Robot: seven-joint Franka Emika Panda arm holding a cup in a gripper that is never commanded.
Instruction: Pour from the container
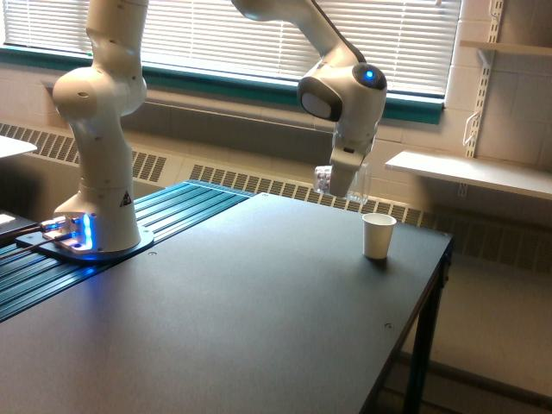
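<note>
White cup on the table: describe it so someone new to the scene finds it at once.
Start at the dark table and go to its far corner on the exterior view's right, below the window blinds. The white cup stands upright there, alone on the surface. It is opaque and on the table, unlike the clear container that the gripper holds in the air just above and to its left.
</note>
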